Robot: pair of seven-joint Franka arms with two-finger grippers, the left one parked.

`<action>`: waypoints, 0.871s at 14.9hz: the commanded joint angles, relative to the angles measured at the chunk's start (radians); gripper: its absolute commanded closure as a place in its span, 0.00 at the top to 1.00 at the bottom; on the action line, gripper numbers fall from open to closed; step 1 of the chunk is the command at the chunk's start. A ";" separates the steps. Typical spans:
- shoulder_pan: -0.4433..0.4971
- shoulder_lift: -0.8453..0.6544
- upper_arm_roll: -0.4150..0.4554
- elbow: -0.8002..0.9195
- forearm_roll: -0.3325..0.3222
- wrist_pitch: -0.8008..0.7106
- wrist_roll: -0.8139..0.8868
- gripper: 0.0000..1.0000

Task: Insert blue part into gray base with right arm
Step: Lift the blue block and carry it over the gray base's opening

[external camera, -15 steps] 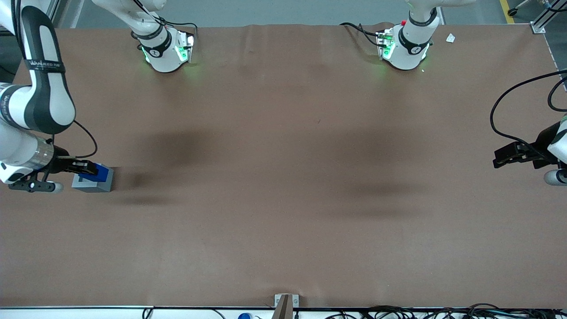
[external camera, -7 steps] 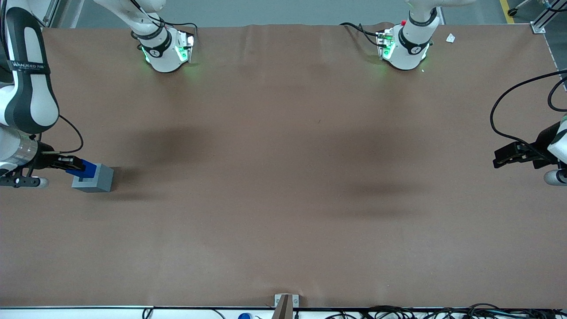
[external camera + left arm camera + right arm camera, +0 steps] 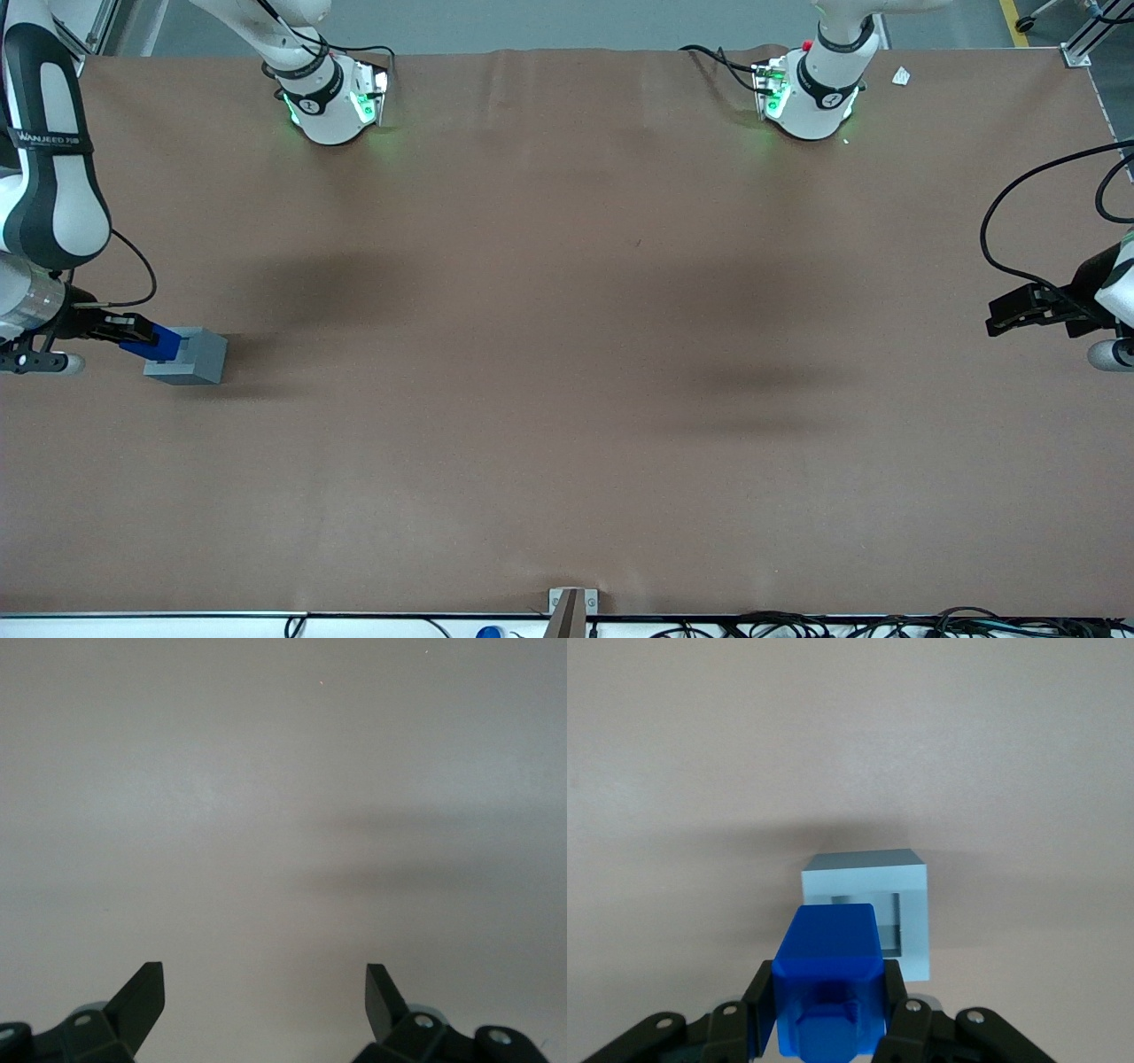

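Observation:
The gray base (image 3: 188,356) sits on the brown table at the working arm's end; its square recess faces up in the right wrist view (image 3: 873,912). My right gripper (image 3: 140,338) is shut on the blue part (image 3: 154,342), which hangs beside and slightly above the base's edge, on the side toward the working arm. In the right wrist view the blue part (image 3: 827,983) is clamped between the black fingers (image 3: 758,1010) and covers part of the base; the gripper (image 3: 827,1014) holds it just short of the recess.
The brown table mat (image 3: 567,399) stretches wide toward the parked arm's end. Two white arm bases (image 3: 330,97) (image 3: 811,93) stand at the table's edge farthest from the front camera. Cables (image 3: 1019,230) hang near the parked gripper.
The right gripper has pulled back toward the working arm's end with the blue part, from over the gray base to beside its edge.

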 commanded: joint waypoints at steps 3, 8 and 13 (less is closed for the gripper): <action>-0.027 0.024 0.014 -0.015 0.001 0.025 -0.042 0.23; -0.030 0.033 0.014 -0.013 -0.001 0.017 -0.062 0.23; -0.047 0.044 0.014 -0.010 0.008 0.028 -0.051 0.22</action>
